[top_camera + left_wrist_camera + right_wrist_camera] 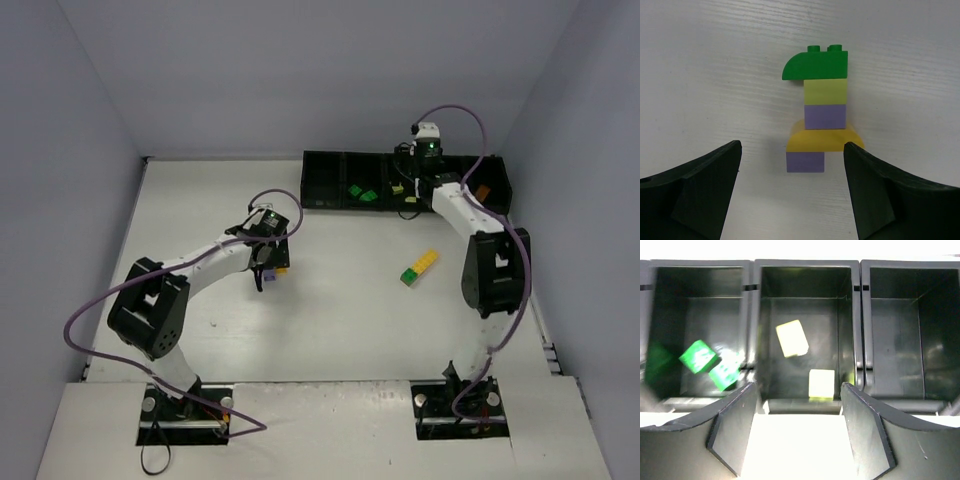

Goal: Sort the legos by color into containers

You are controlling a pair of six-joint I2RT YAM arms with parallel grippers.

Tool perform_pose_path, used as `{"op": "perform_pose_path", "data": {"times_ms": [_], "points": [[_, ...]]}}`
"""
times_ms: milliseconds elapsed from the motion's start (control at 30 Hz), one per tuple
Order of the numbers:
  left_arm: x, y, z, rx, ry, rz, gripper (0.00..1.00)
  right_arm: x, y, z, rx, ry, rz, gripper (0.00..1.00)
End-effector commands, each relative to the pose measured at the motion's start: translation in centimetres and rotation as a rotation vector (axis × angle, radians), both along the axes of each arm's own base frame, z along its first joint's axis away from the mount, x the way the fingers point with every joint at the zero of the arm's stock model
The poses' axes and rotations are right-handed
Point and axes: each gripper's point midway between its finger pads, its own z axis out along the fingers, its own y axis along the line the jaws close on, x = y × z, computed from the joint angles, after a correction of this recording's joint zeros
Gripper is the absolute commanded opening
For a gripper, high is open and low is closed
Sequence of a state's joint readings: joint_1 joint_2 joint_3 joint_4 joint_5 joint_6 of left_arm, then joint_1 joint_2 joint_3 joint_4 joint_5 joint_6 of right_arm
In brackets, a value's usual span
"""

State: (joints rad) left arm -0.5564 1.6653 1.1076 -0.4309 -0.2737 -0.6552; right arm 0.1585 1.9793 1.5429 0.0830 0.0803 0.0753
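Legos, worktop group: a five-brick stack is lying flat on the worktop, left of its centre. Reading from the far end, I am seeing a dark green curved brick, a lime one, a lavender one, a yellow curved one and a second lavender one.

A second stack, yellow with a green near end, is lying right of centre, well apart from the first.

Legos, tray group: the tray is sitting along the worktop's far edge, reaching toward the far right corner. Counting from its left end, two green bricks are resting in the second compartment. Two lime bricks are resting apart from each other in the third, one near its middle and one against its near wall. An orange brick is showing in the fifth.

Left claw: I am holding it over the first stack with its jaws spread wide. The stack's near end is lying between them, and neither jaw is touching a brick.

Right claw: it is hanging over the near wall of the third compartment. Its jaws are standing apart and are gripping nothing, and the nearer lime brick is showing between them.
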Motion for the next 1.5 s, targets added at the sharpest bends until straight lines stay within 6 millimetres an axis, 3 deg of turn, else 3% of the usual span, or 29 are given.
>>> {"op": "perform_pose_path", "data": {"times_ms": [0,33,100,133,200,467,967,1067,1133,1167,1200,1233,1333,1367,1400,1433,1467], "points": [[2.5,-1.1,2.6,-0.049,-0.083,-0.001,0.76,-1.3,1.2,8.4,0.109,-0.189,0.028,0.64],[2.9,-1.2,2.8,-0.049,-0.094,-0.001,0.76,-2.0,1.5,7.6,0.119,-0.174,0.033,0.64],[3.4,-1.2,2.6,-0.042,-0.100,0.003,0.76,-3.1,1.7,8.6,0.126,-0.190,0.038,0.64],[3.7,-1.4,2.8,-0.042,-0.107,0.002,0.76,-3.7,1.9,7.9,0.132,-0.174,0.041,0.64],[4.1,-1.6,2.6,-0.040,-0.109,0.002,0.73,-4.7,2.2,8.4,0.145,-0.182,0.045,0.64],[4.7,-2.1,1.2,-0.035,-0.089,0.003,0.57,-8.4,3.2,7.0,0.182,-0.143,0.083,0.64],[6.3,-1.8,-0.1,0.015,-0.135,-0.008,0.36,-11.9,3.9,4.8,0.178,-0.092,0.130,0.64],[6.1,-1.8,-0.4,0.019,-0.128,-0.010,0.28,-12.3,4.1,4.4,0.183,-0.083,0.138,0.64],[6.0,-1.8,-0.6,0.017,-0.125,-0.015,0.18,-12.5,4.5,4.5,0.190,-0.082,0.153,0.64],[5.9,-1.9,-0.7,0.013,-0.124,-0.020,0.14,-12.6,4.8,4.5,0.193,-0.080,0.165,0.64],[5.8,-1.9,-0.7,0.012,-0.120,-0.025,0.02,-12.6,5.0,4.7,0.196,-0.084,0.174,0.64],[5.7,-2.0,-0.6,0.014,-0.122,-0.040,0.00,-12.8,5.5,4.9,0.204,-0.081,0.195,0.64],[5.4,-2.5,0.9,0.014,-0.166,-0.108,0.00,-13.4,7.9,5.9,0.249,-0.079,0.300,0.63],[5.7,-3.0,3.0,-0.008,-0.226,-0.136,0.00,-13.6,8.8,6.2,0.269,-0.075,0.336,0.63],[5.2,-3.1,3.1,-0.009,-0.238,-0.168,0.00,-13.9,10.0,6.7,0.291,-0.068,0.381,0.63],[5.4,-3.7,4.5,-0.009,-0.298,-0.226,0.00,-14.3,11.1,7.1,0.322,-0.062,0.421,0.64],[4.6,-4.1,5.8,-0.043,-0.336,-0.284,0.00,-15.3,13.3,7.9,0.368,-0.044,0.513,0.64]]}}
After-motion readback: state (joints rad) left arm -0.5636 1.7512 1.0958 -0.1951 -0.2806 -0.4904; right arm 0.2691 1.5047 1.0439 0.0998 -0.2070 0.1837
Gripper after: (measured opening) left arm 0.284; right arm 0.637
